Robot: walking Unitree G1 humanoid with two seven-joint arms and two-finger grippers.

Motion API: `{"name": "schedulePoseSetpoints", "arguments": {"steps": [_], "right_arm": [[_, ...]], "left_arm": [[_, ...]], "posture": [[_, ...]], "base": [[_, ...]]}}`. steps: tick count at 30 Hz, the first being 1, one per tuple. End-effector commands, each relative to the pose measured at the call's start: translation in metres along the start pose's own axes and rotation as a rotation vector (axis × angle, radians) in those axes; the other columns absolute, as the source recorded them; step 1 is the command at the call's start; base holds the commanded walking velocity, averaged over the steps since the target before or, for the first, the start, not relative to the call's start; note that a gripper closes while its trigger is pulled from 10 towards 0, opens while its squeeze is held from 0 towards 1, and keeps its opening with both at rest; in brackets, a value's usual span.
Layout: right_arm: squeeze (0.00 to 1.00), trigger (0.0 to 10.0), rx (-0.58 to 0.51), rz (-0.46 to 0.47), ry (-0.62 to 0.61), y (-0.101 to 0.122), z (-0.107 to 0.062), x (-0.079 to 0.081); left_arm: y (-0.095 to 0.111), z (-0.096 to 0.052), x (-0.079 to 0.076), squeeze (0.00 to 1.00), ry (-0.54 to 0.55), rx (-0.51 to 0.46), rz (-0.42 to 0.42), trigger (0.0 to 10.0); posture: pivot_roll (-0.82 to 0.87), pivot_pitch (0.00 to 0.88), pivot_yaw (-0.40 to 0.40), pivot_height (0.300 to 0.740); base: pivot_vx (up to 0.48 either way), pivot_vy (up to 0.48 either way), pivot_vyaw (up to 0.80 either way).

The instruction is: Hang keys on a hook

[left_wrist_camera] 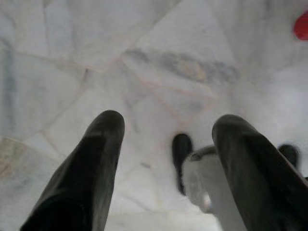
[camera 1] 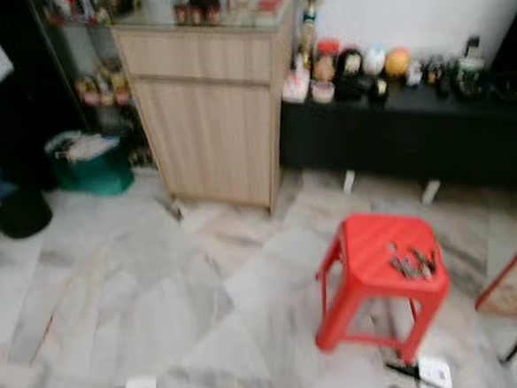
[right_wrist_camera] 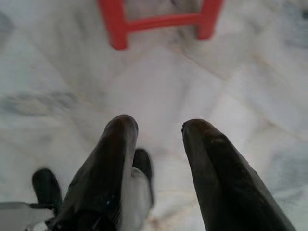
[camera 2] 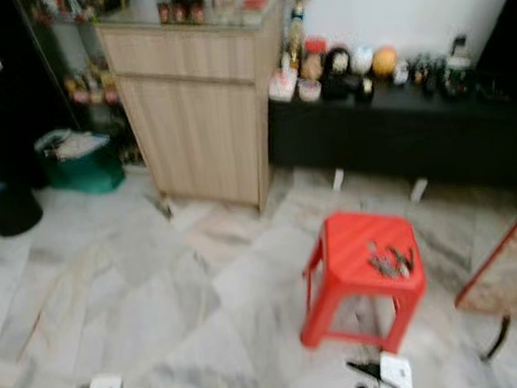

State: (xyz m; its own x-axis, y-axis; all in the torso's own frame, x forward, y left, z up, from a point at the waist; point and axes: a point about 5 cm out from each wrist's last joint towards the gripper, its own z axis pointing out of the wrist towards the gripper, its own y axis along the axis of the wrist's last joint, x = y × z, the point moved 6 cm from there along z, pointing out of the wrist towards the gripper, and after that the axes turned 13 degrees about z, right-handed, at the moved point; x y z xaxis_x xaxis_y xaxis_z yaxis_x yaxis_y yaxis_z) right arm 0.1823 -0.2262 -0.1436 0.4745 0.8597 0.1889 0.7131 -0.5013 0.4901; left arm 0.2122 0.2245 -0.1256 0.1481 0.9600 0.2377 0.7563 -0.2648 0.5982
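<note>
A pale grey-veined marble floor point(camera 1: 140, 282) spreads before a light wooden cabinet point(camera 1: 209, 117) and a long low black counter point(camera 1: 414, 130) crowded with small jars and ornaments, the head views being somewhat blurred. On the seat of a red plastic stool point(camera 1: 369, 257) lies a small bunch of dark metal keys point(camera 1: 411, 261), untouched. The left tool point(left_wrist_camera: 166, 139) hangs pointing down at the bare floor, its two black fingers spread apart and holding nothing, the stool's red edge only at the far corner of its view. The right tool point(right_wrist_camera: 159, 139) likewise hangs released and empty, with the stool's red legs just ahead of it and the keys above and beyond its tips. No hook can be made out. The task seems at its start: approaching the stool. Next, the right tool must rise over the seat and close on the keys.
</note>
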Motion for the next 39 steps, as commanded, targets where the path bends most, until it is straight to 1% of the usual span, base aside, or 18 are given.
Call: {"name": "schedulePoseSetpoints", "arguments": {"steps": [1, 4, 17, 30, 39], "right_arm": [[0.0, 10.0, -0.01, 0.001, 0.017, 0.0042, 0.0014, 0.0077], [0.0, 10.0, -0.01, 0.001, 0.016, 0.0043, 0.0014, 0.0077], [0.0, 10.0, -0.005, -0.006, 0.019, 0.0038, 0.0016, 0.0088], [0.0, 10.0, -0.004, -0.014, 0.022, 0.005, 0.0017, 0.0088], [0.0, 10.0, -0.003, -0.014, 0.023, 0.0036, 0.0014, 0.008]], "left_arm": [[-0.0098, -0.0022, 0.0062, 0.0, 0.011, 0.03, -0.007, 10.0], [-0.0095, -0.0023, 0.0065, 0.0, 0.016, 0.025, -0.027, 10.0], [-0.0117, -0.0023, 0.0092, 0.0, 0.019, 0.042, -0.028, 10.0], [-0.0121, -0.0022, 0.0058, 0.0, 0.017, 0.043, -0.035, 10.0], [-0.0134, -0.0027, 0.0046, 0.0, 0.01, 0.043, -0.021, 10.0]], "posture": [[0.08, 0.0, -0.021, 0.74], [0.08, 0.0, -0.021, 0.74], [0.07, 0.0, -0.018, 0.74], [0.08, 0.0, -0.022, 0.74], [0.08, 0.0, -0.017, 0.74]], "base": [[0.0, 0.0, 0.0], [0.0, 0.0, 0.0], [0.0, 0.0, 0.0], [0.255, 0.0, 0.0], [0.288, 0.0, 0.0]]}}
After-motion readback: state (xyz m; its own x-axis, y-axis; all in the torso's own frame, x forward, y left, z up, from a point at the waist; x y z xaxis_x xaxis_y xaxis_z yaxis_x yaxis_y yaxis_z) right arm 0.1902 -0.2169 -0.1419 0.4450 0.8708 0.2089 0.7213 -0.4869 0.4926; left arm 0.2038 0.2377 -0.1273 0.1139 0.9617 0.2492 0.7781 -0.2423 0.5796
